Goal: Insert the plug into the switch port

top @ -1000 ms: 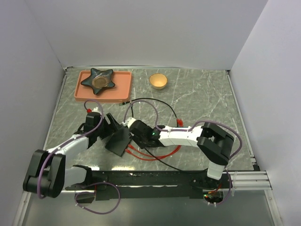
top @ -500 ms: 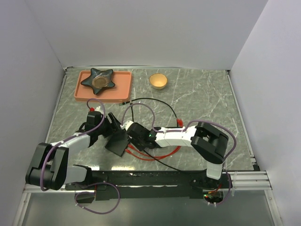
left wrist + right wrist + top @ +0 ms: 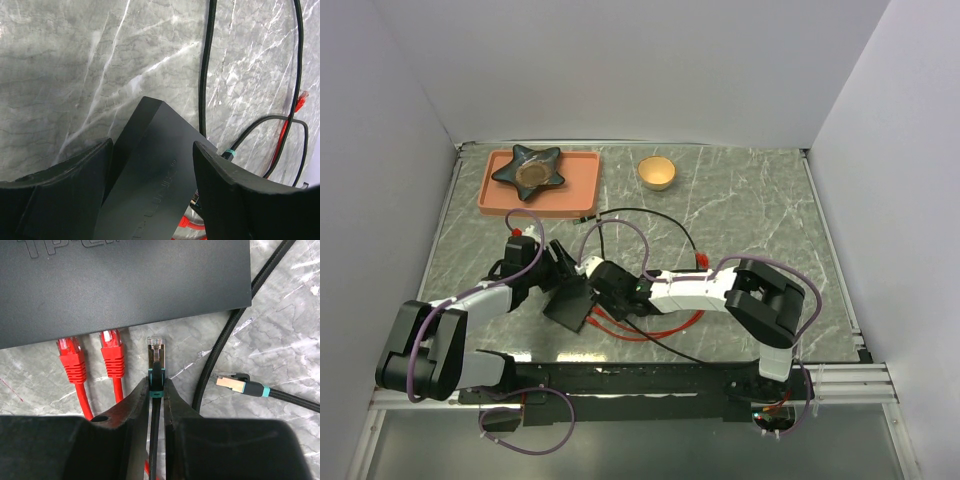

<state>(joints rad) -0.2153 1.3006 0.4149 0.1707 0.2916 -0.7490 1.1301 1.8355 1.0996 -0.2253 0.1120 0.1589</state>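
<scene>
Two red plugs (image 3: pixel 92 351) seated; right hand (image 3: pixel 156 389) pinches the light, stiff plug (image 3: pixel 156 356) by its boot (good spot, clip's fragile), tip just short of the port edge of the switch (image 3: pixel 125 280); left hand (image 3: pixel 150 150) straddles the switch, clamp unclear.

1. A salmon-pink tray (image 3: pixel 577 186) sat in the tabletop's (image 3: pixel 750 220) far left corner, carrying a dark star-shaped dish (image 3: pixel 520 157).
2. A small yellow bowl (image 3: pixel 657 172) stood near the far edge.
3. Two red cables (image 3: pixel 114 360) lay side by side.

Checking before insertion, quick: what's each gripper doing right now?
Left gripper: open, fingers straddling the switch box.
Right gripper: closed on the black plug.
</scene>
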